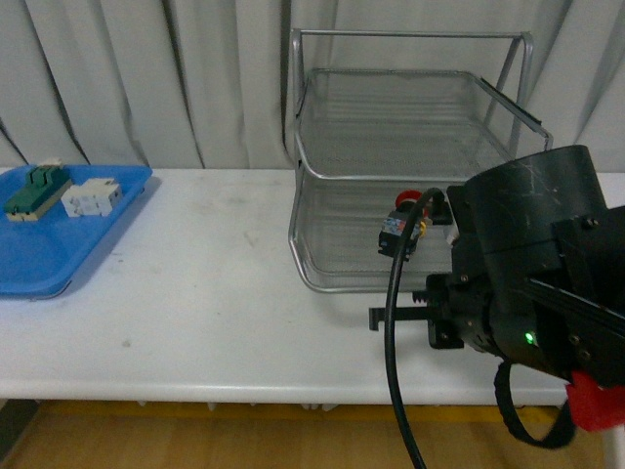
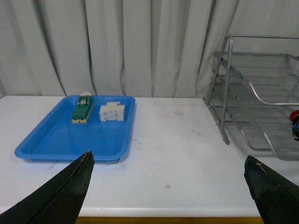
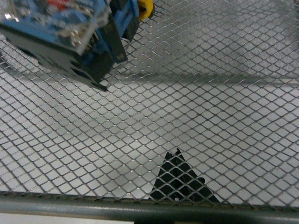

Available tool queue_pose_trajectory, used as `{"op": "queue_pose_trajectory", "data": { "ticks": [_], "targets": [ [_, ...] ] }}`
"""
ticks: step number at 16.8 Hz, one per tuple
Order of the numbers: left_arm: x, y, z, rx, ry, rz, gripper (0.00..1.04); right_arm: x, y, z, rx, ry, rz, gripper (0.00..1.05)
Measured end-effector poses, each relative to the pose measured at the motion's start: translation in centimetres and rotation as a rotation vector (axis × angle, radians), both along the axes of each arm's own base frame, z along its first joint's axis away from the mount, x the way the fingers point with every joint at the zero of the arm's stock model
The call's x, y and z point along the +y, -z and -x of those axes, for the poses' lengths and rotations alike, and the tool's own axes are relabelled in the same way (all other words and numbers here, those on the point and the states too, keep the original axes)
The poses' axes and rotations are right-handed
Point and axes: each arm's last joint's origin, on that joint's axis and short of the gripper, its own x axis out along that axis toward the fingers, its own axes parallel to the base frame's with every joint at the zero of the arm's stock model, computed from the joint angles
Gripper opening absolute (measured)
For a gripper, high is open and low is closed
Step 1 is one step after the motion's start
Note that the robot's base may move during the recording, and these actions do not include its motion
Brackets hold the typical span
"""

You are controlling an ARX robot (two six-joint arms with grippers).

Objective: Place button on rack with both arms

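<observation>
From my station, the rack (image 1: pixel 410 166) stands on the right of the table (image 1: pixel 195 293), with the blue tray (image 1: pixel 59 234) far left. My right arm (image 1: pixel 527 274) reaches into the lower tier; its jaws are shut. The left gripper (image 2: pixel 168 186) hangs spread and empty. The button (image 1: pixel 402 223) lies on the mesh, so placement looks done; withdrawing remains.

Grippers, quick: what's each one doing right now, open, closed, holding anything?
Left gripper: open, holding nothing, above the table.
Right gripper: closed, holding nothing. The button lies on the rack.
</observation>
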Motion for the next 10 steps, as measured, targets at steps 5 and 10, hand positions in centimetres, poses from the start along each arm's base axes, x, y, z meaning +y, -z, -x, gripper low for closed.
{"op": "queue_pose_trajectory", "data": {
  "ticks": [5, 10],
  "targets": [
    [0.0, 0.0, 0.0, 0.000, 0.000, 0.000, 0.98, 0.7, -0.9, -6.5, -0.123, 0.044, 0.003, 0.02],
    [0.0, 0.0, 0.0, 0.000, 0.000, 0.000, 0.98, -4.0, -3.9, 1.1, -0.231, 0.043, -0.175, 0.02]
  ]
}}
